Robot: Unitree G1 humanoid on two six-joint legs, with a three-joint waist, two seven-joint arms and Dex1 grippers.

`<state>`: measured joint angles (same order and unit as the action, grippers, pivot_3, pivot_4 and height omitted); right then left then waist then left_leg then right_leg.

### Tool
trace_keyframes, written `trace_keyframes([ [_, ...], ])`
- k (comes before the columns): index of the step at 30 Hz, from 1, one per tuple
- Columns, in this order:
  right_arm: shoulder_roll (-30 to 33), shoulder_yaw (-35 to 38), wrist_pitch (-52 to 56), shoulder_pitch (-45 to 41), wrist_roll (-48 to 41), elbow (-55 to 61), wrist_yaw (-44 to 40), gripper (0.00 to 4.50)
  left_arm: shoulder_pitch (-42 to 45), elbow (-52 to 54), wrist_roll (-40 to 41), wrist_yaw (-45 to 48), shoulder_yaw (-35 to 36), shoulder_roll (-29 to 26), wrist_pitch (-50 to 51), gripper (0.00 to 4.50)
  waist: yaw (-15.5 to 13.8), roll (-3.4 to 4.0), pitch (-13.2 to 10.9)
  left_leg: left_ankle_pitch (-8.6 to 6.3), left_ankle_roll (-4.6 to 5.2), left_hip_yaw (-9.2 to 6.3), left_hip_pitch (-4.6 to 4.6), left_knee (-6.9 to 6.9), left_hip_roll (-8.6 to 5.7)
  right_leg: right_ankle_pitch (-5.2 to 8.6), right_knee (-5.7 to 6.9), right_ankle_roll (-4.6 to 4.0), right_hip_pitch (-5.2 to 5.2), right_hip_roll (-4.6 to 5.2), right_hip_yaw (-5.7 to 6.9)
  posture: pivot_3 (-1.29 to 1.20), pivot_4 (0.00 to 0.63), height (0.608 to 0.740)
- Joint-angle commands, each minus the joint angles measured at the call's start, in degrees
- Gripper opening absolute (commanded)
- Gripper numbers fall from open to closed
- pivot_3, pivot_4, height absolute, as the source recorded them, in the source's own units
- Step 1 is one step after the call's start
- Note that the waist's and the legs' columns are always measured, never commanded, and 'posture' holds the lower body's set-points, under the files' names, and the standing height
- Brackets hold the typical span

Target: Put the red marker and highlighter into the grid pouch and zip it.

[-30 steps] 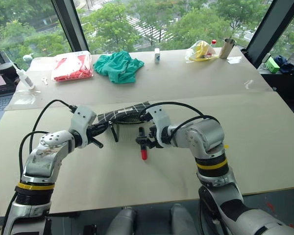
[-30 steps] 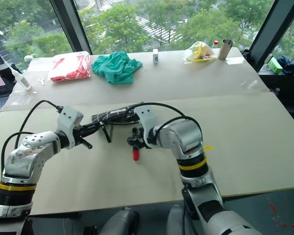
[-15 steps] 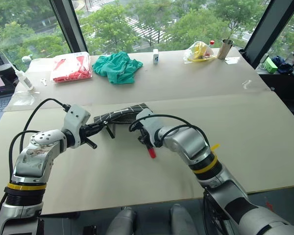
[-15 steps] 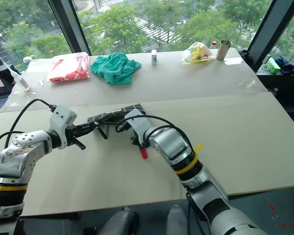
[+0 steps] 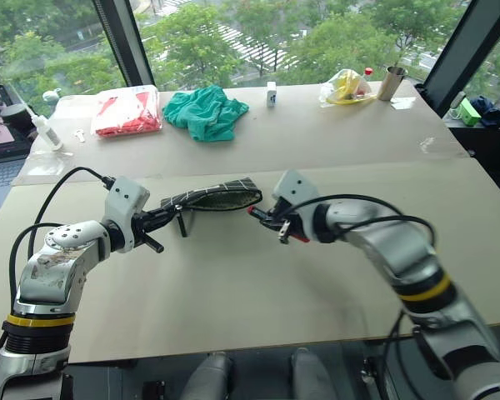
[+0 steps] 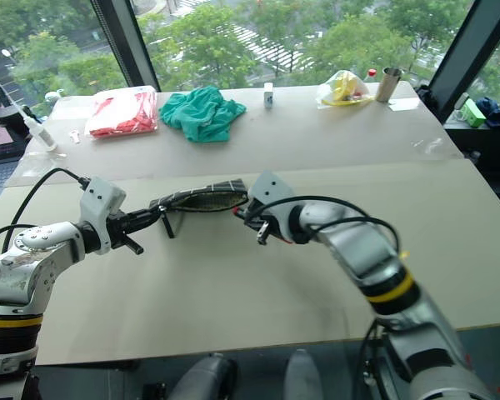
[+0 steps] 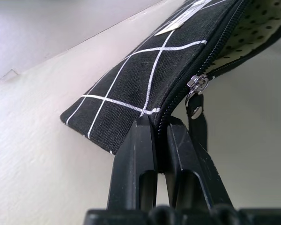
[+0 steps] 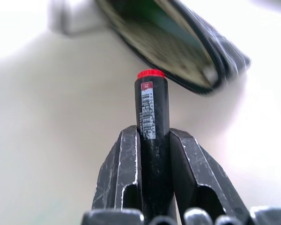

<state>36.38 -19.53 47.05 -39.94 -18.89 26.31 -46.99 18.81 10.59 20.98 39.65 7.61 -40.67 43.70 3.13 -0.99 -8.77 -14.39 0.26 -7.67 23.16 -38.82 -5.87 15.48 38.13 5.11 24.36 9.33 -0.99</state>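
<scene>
Gripping the red marker [image 8: 151, 123] between closed fingers, the right gripper [image 5: 277, 223] aims it at the open mouth of the grid pouch [image 5: 217, 197]; the left gripper [image 7: 161, 136] pinches the pouch's left corner, steadying it for insertion. Green inside may be the highlighter.

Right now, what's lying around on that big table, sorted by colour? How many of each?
Red: 2, the red marker held by the right gripper and a red-and-clear plastic bag
Green: 1, a crumpled cloth
Black: 1, the grid pouch held by the left gripper
Yellow: 1, a bag
White: at least 3, a small bottle, a squeeze bottle and a small piece beside it
Silver: 1, a metal cup
Total: at least 9
</scene>
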Motion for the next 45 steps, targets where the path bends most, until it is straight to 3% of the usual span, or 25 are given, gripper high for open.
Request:
trace_keyframes([
  [1, -0.7, 0.6, -8.6, -1.6, 1.5, 2.1, -2.1, 0.49, 1.1, 1.3, 0.7, 0.4, -0.3, 0.3, -0.7, 0.0, 0.2, -0.01, 0.0, -0.01, 0.0, 0.01, -0.03, 0.01, 0.09, 0.0, -0.04, 0.0, 0.01, 0.01, 0.0, 0.0, 0.15, 0.74],
  [6, -3.8, -6.5, -21.1, -9.2, 17.7, -8.6, 3.5, 0.49, 1.7, 1.6, 0.5, 0.3, -2.0, 1.3, -0.6, 0.0, -0.4, -0.01, 0.0, 0.02, -0.03, 0.12, -0.1, -0.07, 0.13, -0.05, -0.04, -0.08, 0.01, 0.03, -0.03, 0.0, 0.15, 0.74],
  [10, -3.7, -10.9, -29.4, -11.9, 26.2, -13.7, 2.9, 0.49, 1.8, 1.9, 0.3, 0.4, -3.2, 1.7, -0.6, 0.0, -0.8, -0.01, 0.0, 0.02, -0.05, 0.11, -0.07, -0.06, 0.12, -0.05, -0.03, -0.09, 0.04, 0.04, 0.01, 0.0, 0.15, 0.74],
  [19, -2.6, -10.5, -37.5, -8.3, 27.2, -13.4, -3.9, 0.49, 2.8, 1.9, 0.1, -0.4, -4.2, 2.9, -0.4, 0.0, -0.8, -0.01, 0.0, 0.02, -0.05, 0.1, 0.0, -0.09, 0.1, -0.07, -0.05, -0.07, 0.02, 0.06, 0.02, 0.0, 0.15, 0.74],
  [37, -8.6, -12.7, -44.7, -11.0, 44.4, -30.2, 2.8, 0.49, 3.0, 2.6, 0.1, -0.4, -5.0, 3.2, -0.4, 0.0, -0.6, -0.01, 0.0, 0.04, -0.07, 0.1, -0.03, -0.1, 0.1, -0.07, -0.04, -0.07, 0.03, 0.03, 0.01, 0.0, 0.15, 0.74],
  [45, -16.6, -15.5, -50.3, -13.9, 48.4, -36.4, 5.5, 0.49, 2.9, 2.7, -0.2, -0.3, -5.5, 3.7, -0.6, 0.0, -0.4, -0.01, 0.0, 0.04, -0.07, 0.1, -0.04, -0.08, 0.14, -0.07, -0.01, -0.08, 0.05, 0.0, 0.01, 0.0, 0.15, 0.74],
])
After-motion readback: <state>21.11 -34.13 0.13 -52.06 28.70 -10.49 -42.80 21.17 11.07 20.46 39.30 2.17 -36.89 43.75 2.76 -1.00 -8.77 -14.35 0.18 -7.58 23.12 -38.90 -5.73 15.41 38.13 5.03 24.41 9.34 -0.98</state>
